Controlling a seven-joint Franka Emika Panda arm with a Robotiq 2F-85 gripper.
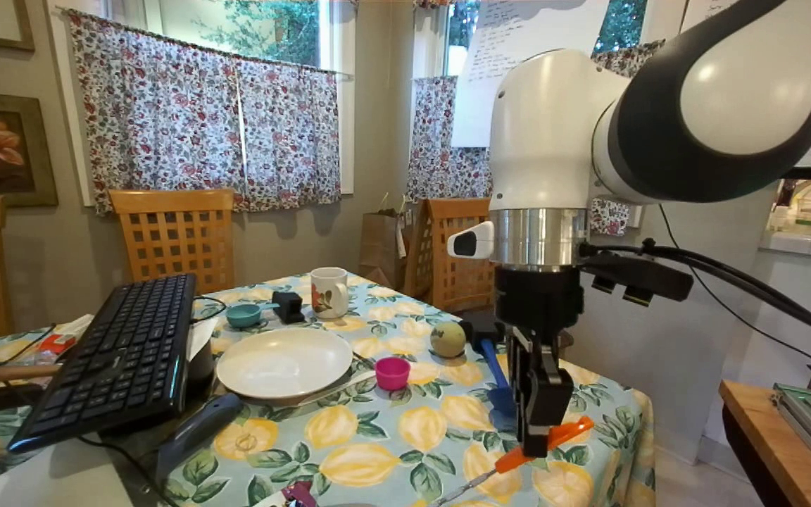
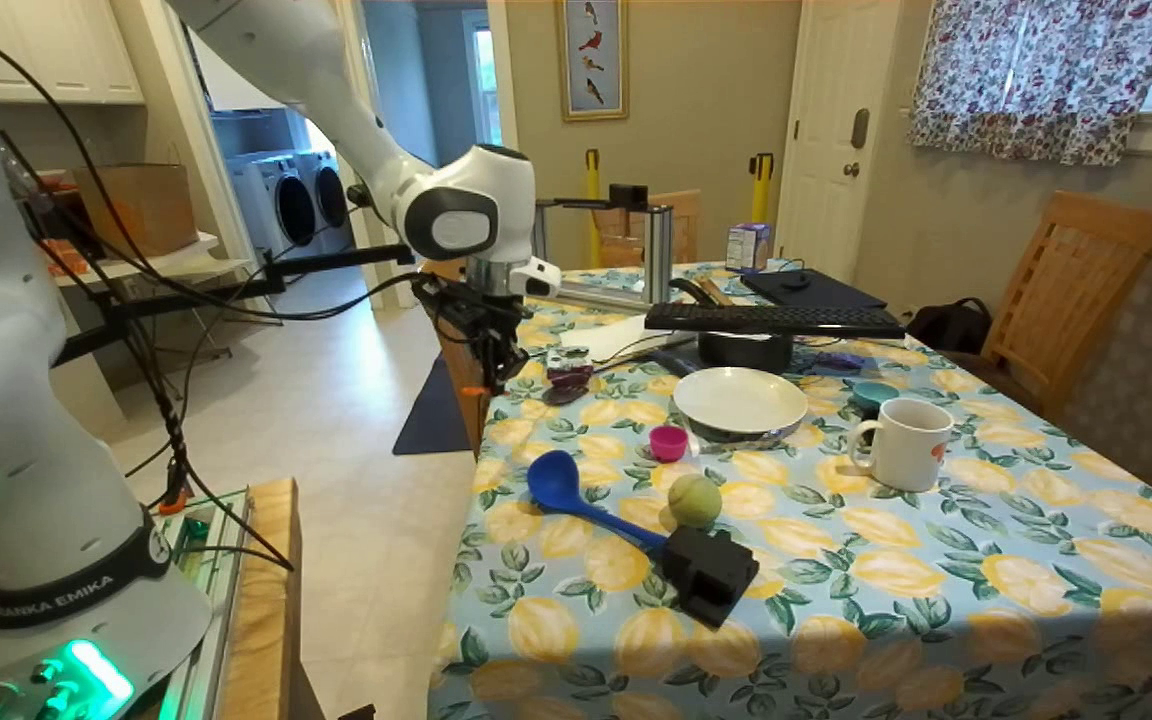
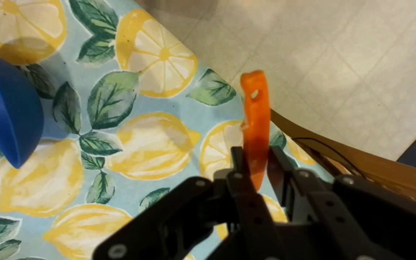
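Note:
My gripper [image 3: 255, 153] is shut on the orange handle [image 3: 256, 104] of a slim tool, one finger on each side of it. In an exterior view the handle [image 1: 569, 432] slants past the fingertips, and a thin grey shaft [image 1: 474, 483] runs down from it towards the bottom edge, where its end is cut off. The wrist view shows the handle over the border of the lemon-print cloth, with pale floor beyond. The nearest loose thing is a blue ladle [image 3: 16, 104], lying on the table to the left in that view. Only a little orange shows beside the gripper [image 2: 498, 388] in an exterior view.
Farther along the table are a round yellow-green ball [image 2: 695, 501], a pink cup [image 1: 393, 374], a white plate [image 1: 286, 360] and a mug [image 2: 904, 450]. A black block [image 2: 711, 575] lies by the ladle's handle end. A keyboard [image 1: 113, 345] rests raised on a dark pot.

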